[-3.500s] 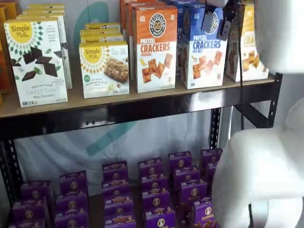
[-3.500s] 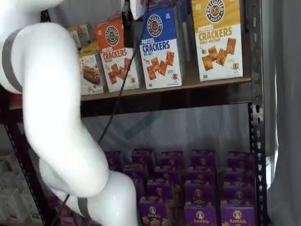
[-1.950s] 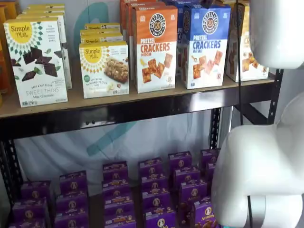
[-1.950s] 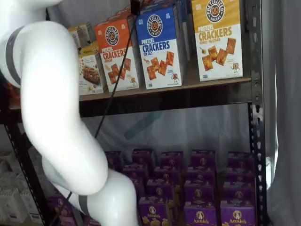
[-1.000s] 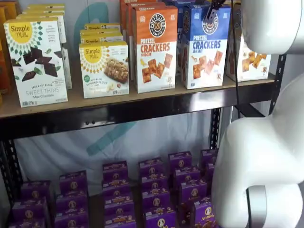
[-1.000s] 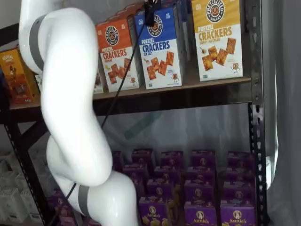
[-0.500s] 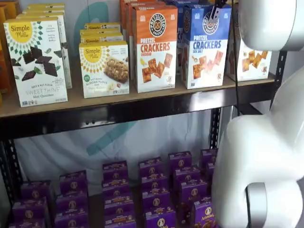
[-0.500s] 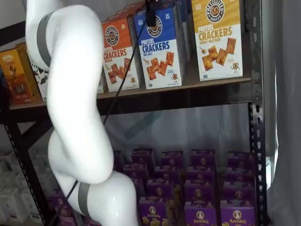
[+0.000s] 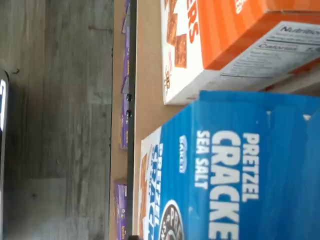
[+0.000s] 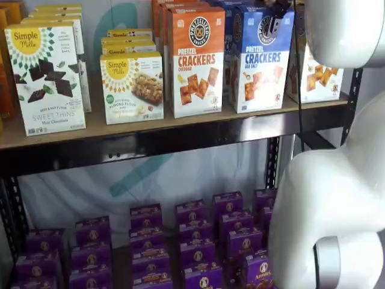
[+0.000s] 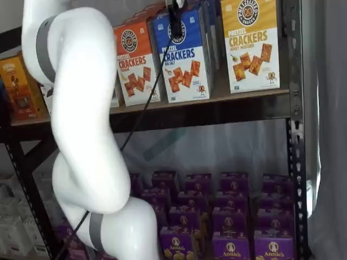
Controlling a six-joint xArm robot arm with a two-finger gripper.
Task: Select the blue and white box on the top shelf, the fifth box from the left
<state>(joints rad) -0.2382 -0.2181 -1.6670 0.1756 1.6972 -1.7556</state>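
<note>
The blue and white box (image 9: 240, 170) filled much of the wrist view — "PRETZEL", "SEA SALT" legible on its blue panel. Just beside it stood the orange-and-white pretzel cracker carton (image 9: 225, 45), both on the top shelf (image 9: 147, 75). Beyond the shelf's dark front rail — purple boxes (image 9: 123, 125) and grey floor (image 9: 55, 120).

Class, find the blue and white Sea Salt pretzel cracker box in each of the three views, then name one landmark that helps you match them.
Wrist view: the blue and white box fills much of the picture, seen close.
A shelf view: upper right on the top shelf, box at.
A shelf view: upper middle.
Shared landmark: the orange Cheddar carton right beside it.
</note>
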